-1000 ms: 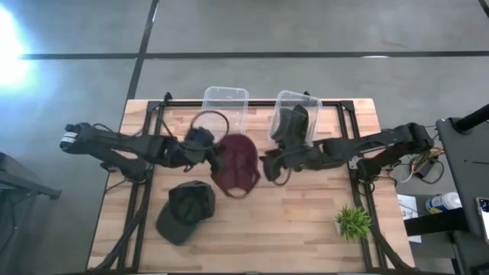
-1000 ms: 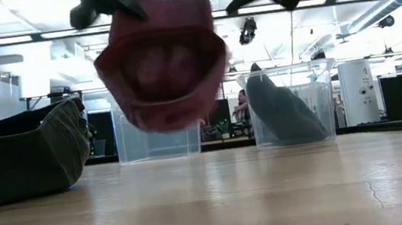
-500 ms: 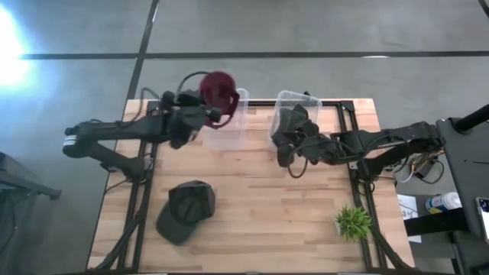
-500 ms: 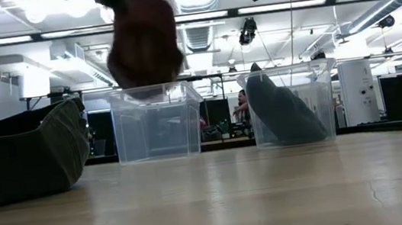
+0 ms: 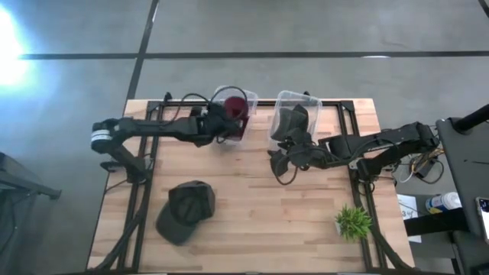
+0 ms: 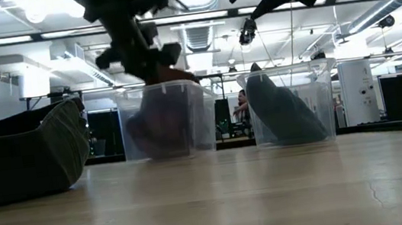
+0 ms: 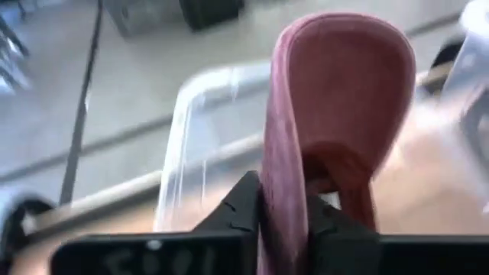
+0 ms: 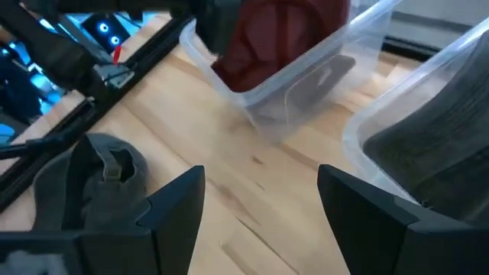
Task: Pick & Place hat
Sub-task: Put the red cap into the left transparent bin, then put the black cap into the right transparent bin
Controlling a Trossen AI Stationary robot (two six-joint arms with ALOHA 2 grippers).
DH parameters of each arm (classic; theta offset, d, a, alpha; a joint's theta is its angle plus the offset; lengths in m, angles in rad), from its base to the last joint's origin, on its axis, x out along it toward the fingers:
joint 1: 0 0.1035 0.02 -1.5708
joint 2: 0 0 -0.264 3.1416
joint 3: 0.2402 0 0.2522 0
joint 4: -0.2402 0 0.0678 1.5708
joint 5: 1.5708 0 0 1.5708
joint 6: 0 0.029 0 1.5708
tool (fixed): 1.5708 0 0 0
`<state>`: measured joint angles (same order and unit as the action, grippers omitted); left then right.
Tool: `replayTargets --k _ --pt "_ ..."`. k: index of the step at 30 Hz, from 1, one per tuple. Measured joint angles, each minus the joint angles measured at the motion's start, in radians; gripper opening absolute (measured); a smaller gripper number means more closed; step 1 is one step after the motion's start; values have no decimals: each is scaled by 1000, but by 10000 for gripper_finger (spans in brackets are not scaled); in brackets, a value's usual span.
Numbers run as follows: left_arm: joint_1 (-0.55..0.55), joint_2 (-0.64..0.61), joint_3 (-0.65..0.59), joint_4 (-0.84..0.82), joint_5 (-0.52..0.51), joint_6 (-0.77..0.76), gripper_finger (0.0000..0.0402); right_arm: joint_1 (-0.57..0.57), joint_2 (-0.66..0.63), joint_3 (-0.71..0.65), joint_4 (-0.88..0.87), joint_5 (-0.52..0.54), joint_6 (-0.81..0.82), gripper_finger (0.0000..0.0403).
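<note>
A maroon cap [image 5: 236, 108] sits inside the left clear bin [image 5: 229, 131], also seen as the maroon cap [image 8: 283, 34] in the right wrist view and as a maroon shape [image 6: 162, 125] behind the bin wall in the low view. My left gripper [image 7: 284, 218] is at that bin, shut on the cap. A dark green cap [image 5: 186, 210] lies on the table near the left front. A dark cap [image 5: 290, 122] leans inside the right clear bin [image 5: 296, 99]. My right gripper [image 8: 260, 206] is open above bare table, beside the right bin. My left gripper pinches the maroon cap's crown at the side between its two fingers, the cloth standing on edge between them. The fingers reach over the bin's near wall, slanting down from the table's left. The cap's crown hangs down inside the bin.
A small green potted plant [image 5: 352, 221] stands near the table's right front corner. Black frame rails [image 5: 145, 164] run along both table sides. Open wood lies between the green cap and the plant.
My left gripper carried the maroon cap from mid-table toward the far edge, lifted it over the left bin, then lowered it inside. My right gripper let go of the cap, drew back toward the right bin and stays raised.
</note>
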<state>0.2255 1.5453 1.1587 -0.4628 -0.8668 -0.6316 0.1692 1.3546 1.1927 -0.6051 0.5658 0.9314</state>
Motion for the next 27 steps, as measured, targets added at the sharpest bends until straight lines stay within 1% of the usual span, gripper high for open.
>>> replayTargets --k 3,5,7,8,11,12,14,16,19,21,23,25,27 --pt "-2 20 0 -90 98 -103 82 0 -2 -4 -15 -2 3 252" --pt "-10 8 5 -141 159 -165 106 0 -7 -5 -28 -2 2 251" --pt "-35 -26 24 -172 160 -194 126 0 -9 -7 -27 -6 -2 250" --pt "-52 -49 37 -177 143 -185 135 0 -9 -9 -28 -15 -6 250" --pt "-107 -130 83 -174 65 -73 154 0 -9 -16 -26 -45 -25 253" --pt "-130 -157 97 -170 60 -12 158 -3 -10 -19 -23 -59 -32 253" --pt "-186 -213 103 -177 85 118 161 -12 -10 -29 -13 -116 -42 253" --pt "-247 -264 92 -245 148 160 161 -23 -10 -45 9 -172 -40 252" --pt "-351 -309 61 -437 287 116 162 -27 -2 -73 57 -199 -29 247" --pt "-444 -317 33 -533 348 60 162 -26 10 -86 95 -209 -27 245" --pt "-547 -319 -1 -599 352 21 162 -25 28 -90 140 -215 -26 243" --pt "-632 -312 -38 -646 311 -35 162 -26 53 -90 183 -230 -33 242" --pt "-692 -302 -78 -646 310 -59 162 -26 81 -82 204 -254 -42 242"
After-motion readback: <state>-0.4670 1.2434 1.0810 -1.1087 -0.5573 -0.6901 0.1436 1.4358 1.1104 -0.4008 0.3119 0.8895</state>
